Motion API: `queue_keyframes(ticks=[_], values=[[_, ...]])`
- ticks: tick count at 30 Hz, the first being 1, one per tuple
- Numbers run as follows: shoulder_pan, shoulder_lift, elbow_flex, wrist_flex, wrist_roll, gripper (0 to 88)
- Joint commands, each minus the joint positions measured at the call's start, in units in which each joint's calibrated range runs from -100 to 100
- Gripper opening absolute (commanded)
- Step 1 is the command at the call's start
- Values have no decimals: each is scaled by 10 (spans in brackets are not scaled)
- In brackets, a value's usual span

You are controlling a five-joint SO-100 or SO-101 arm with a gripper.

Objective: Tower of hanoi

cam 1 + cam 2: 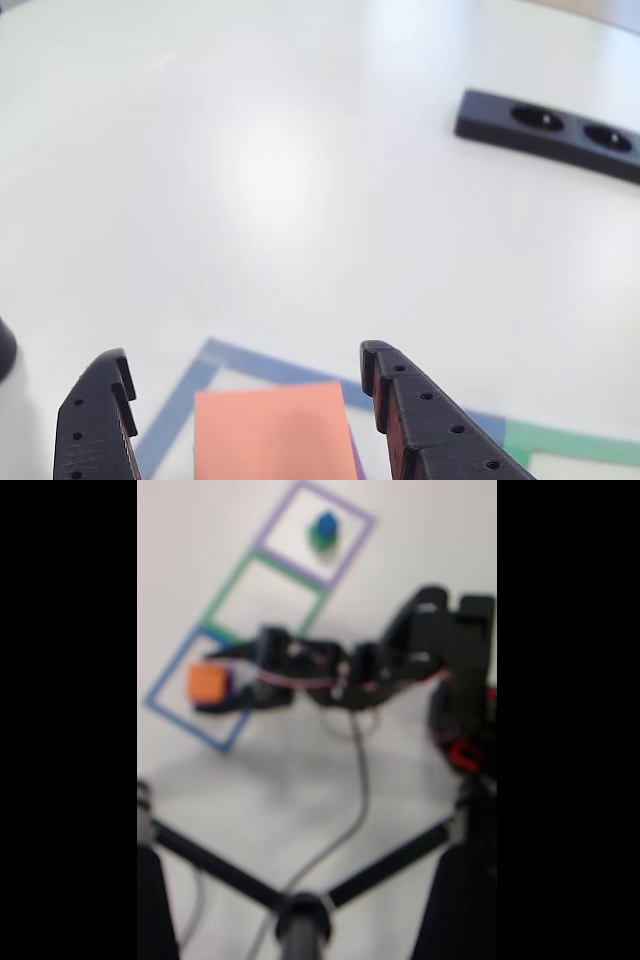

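In the other view my gripper [245, 356] is open, its black fingers [95, 425] standing on either side of an orange block [270, 435]. A purple edge [357, 455] peeks out under the block's right side. The block sits inside a blue tape square [190, 385]. The blurred fixed view shows the same orange block [208, 683] in the blue square [165, 702], with the gripper [236, 680] at its right side. A small blue piece on a green one [323, 530] sits in the purple square [355, 525].
A green tape square [225, 600] lies between the blue and purple ones. A black power strip [545, 130] rests at the far right of the white table. A grey cable [355, 800] and a black frame [300, 910] are below the arm.
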Motion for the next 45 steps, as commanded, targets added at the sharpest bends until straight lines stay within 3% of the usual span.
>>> queue_keyframes(ticks=[1, 8, 17, 26, 33, 37, 40, 45], values=[[-5, -112, -14, 56, 6, 213], [12, -330, -27, 343, 6, 60], [58, -579, -121, 846, 4, 1], [116, -553, -452, 1209, -167, 1], [169, -515, -658, 1379, -268, 1], [206, -515, -675, 1424, -288, 1], [235, -516, -647, 1430, -285, 2], [283, -548, -533, 1366, -202, 8]])
